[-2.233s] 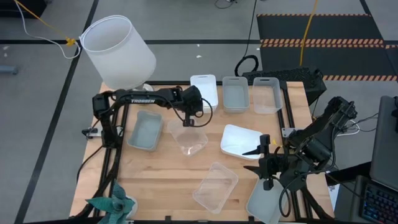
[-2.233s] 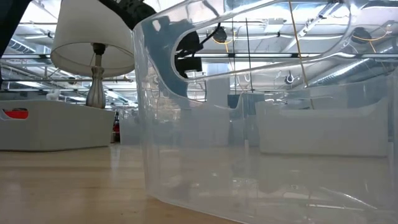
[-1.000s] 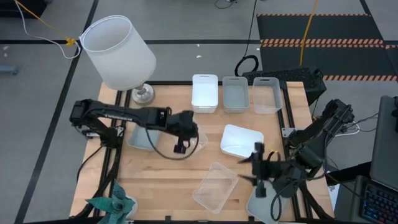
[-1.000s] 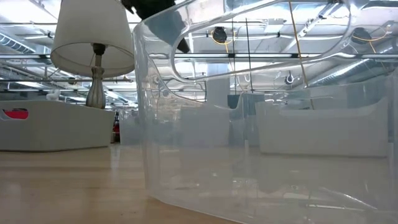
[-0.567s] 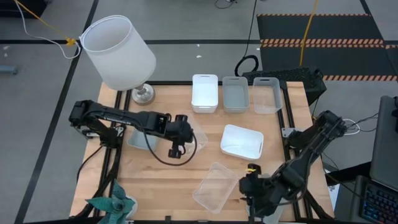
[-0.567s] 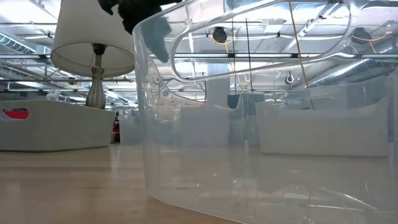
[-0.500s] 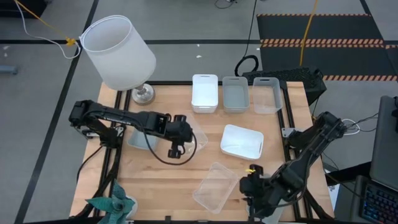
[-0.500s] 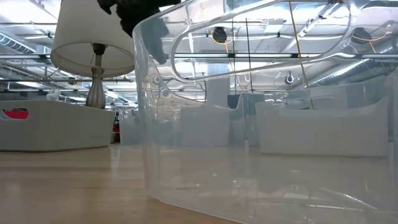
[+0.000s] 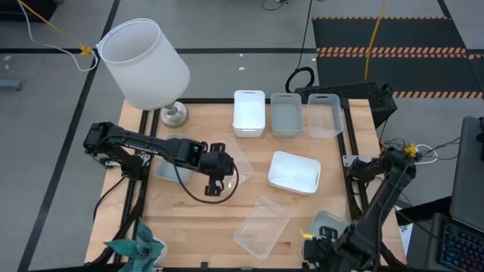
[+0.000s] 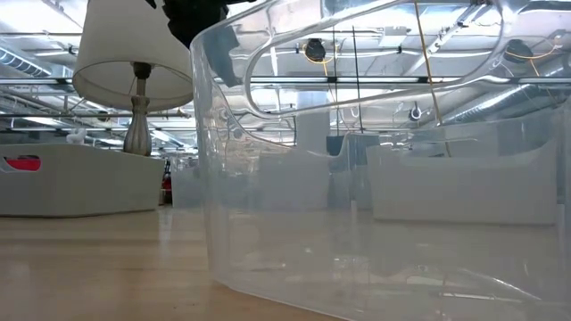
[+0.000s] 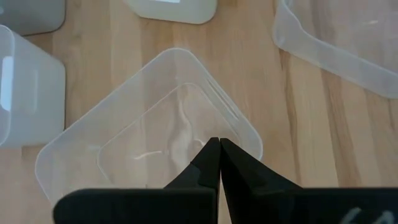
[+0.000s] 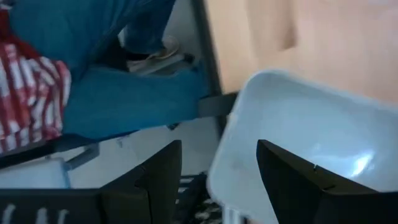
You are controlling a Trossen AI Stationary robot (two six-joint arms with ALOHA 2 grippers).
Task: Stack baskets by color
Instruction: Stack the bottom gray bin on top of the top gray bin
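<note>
Low view blocked by clear basket point(image 10: 375, 160) — left gripper point(image 11: 219, 144) jaws together, right gripper point(image 12: 217, 163) jaws wide.

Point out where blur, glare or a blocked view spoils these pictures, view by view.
Low view: a clear basket right at the lens fills most of it, warping the room behind. Right wrist view: soft and smeared, with glare on the grey basket. Left wrist view: sharp, with the shut left gripper over a clear basket.

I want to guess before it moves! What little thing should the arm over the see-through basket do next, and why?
Probably open up. The left gripper is shut and sits above the clear basket, holding nothing. It likely needs to spread its fingers before it can pinch the basket's rim. The right gripper is open, by a grey basket at the table's near corner.
</note>
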